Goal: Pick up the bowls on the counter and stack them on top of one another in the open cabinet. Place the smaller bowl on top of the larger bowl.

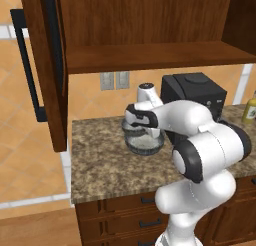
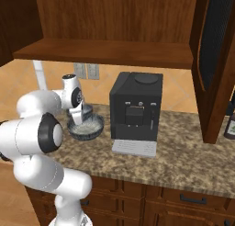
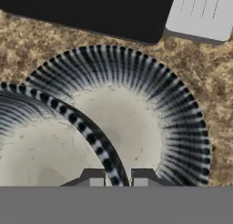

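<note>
Speckled brown-and-tan granite forms the surface (image 1: 105, 165), which runs along a tan tiled wall (image 1: 20, 120) with two pale outlet plates (image 1: 114, 81) on it. Below the slab sit wooden drawers (image 2: 183, 200) with short black handles. Above hangs the open cabinet (image 1: 150, 57), dark brown wood, with its shelf bare and its door (image 1: 42, 65), carrying a long black bar handle, swung out at the left.

Two bowls show in the hand view: the larger bowl (image 3: 150, 104) rests on the surface just beside one black coffee machine (image 2: 136, 105), whose pale drip tray (image 2: 134, 148) lies in front of it. The smaller bowl (image 3: 41, 141) overlaps the larger one's left side, its ribbed rim lying across the pale speckled inside. Both bowls hold nothing.

One gripper (image 3: 117, 176) reaches down over them, and its jaws are clamped on the rim of the smaller bowl, one fingertip on each side. One yellow bottle (image 1: 249, 109) stands at the far right of the surface.
</note>
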Controlling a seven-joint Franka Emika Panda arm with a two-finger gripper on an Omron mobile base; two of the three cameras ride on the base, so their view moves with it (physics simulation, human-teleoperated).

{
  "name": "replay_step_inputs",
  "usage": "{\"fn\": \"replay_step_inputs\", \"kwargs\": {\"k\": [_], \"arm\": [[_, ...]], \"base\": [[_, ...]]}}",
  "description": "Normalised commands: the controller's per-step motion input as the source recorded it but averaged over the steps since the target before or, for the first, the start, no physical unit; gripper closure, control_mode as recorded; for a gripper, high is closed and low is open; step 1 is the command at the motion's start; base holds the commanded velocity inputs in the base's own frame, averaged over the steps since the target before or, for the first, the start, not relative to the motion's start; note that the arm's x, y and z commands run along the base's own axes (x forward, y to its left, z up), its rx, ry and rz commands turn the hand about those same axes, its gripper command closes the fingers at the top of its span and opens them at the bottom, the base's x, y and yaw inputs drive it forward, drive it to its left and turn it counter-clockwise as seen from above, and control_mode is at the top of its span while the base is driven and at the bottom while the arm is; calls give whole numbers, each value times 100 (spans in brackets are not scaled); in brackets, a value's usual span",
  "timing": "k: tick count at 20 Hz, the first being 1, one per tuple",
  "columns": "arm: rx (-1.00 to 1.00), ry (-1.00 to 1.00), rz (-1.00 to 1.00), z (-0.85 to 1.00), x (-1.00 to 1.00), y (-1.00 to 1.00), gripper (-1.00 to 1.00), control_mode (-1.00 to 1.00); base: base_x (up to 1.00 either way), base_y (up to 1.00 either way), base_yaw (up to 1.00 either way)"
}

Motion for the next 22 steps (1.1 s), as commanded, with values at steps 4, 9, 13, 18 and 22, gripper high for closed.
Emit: {"fn": "replay_step_inputs", "kwargs": {"k": [4, 9, 13, 18, 22], "arm": [[-7, 0, -2, -21, 21, -30, 100, -100], [-4, -2, 0, -15, 14, -4, -100, -100], [3, 0, 0, 32, -15, 0, -100, -100], [4, -1, 7, 75, -46, 0, -100, -100], [0, 2, 39, -13, -46, -17, -100, -100]], "base": [[0, 0, 0], [0, 0, 0], [0, 0, 0], [0, 0, 0], [0, 0, 0]]}}
